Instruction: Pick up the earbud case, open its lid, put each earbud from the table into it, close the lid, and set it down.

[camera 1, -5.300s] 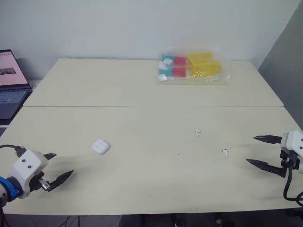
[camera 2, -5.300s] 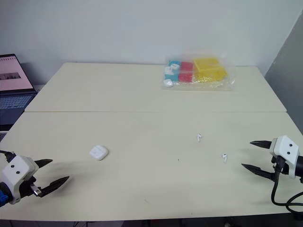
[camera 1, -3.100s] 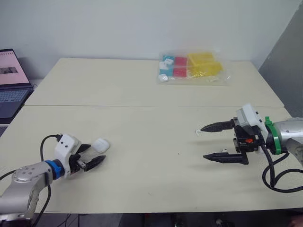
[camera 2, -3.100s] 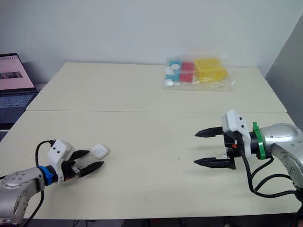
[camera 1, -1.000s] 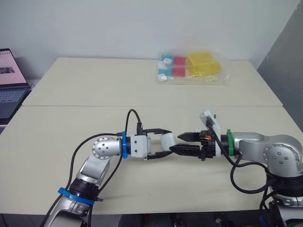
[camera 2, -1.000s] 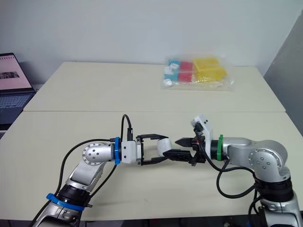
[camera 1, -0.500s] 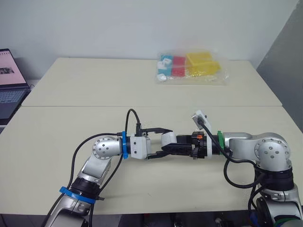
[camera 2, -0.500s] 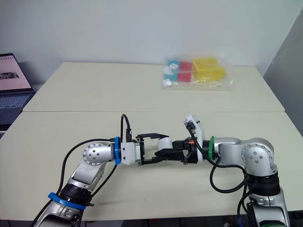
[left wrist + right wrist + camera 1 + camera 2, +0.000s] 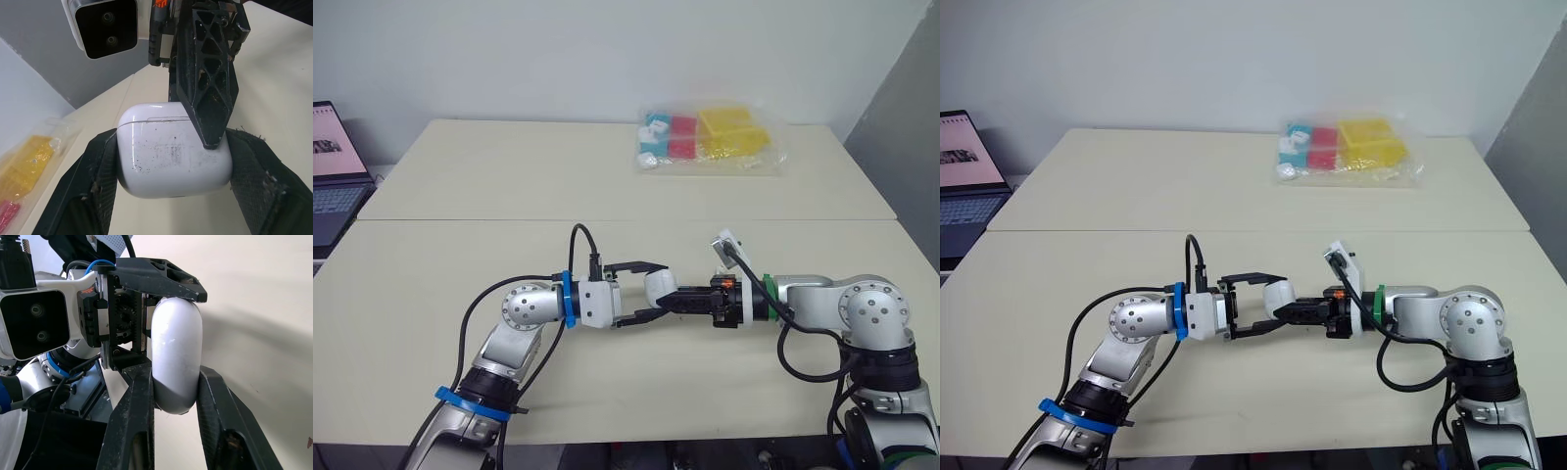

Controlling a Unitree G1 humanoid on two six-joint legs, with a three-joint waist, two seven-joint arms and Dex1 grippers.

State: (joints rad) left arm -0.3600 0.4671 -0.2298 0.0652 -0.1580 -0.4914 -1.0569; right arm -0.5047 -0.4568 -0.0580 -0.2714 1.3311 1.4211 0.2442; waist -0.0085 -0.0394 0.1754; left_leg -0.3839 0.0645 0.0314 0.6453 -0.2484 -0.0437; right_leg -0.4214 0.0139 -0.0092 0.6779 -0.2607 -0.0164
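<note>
1. Over the middle of the near half of the pale beige table (image 9: 509,176), the head camera shows the two arms meeting tip to tip. The left gripper (image 9: 655,291) holds the small white glossy rounded earbud case (image 9: 659,284) clear of the tabletop, with one black finger above it and one below. The right gripper (image 9: 672,302) reaches in from the opposite side, its tips on the earbud case's lower part. Near the far edge lies a clear plastic bag (image 9: 710,140) of yellow, red and blue boxes. An open laptop (image 9: 333,171) stands beyond the table's left edge.
2. From the left wrist, the left fingers (image 9: 98,186) are clamped on two opposite sides of the earbud case. The lid seam shows as a thin closed line. One black latticed finger of the right gripper lies across the case's face.
3. From the right wrist, the right fingers (image 9: 222,421) pinch one end of the earbud case, touching both flanks. A finger of the left gripper caps the far end.
</note>
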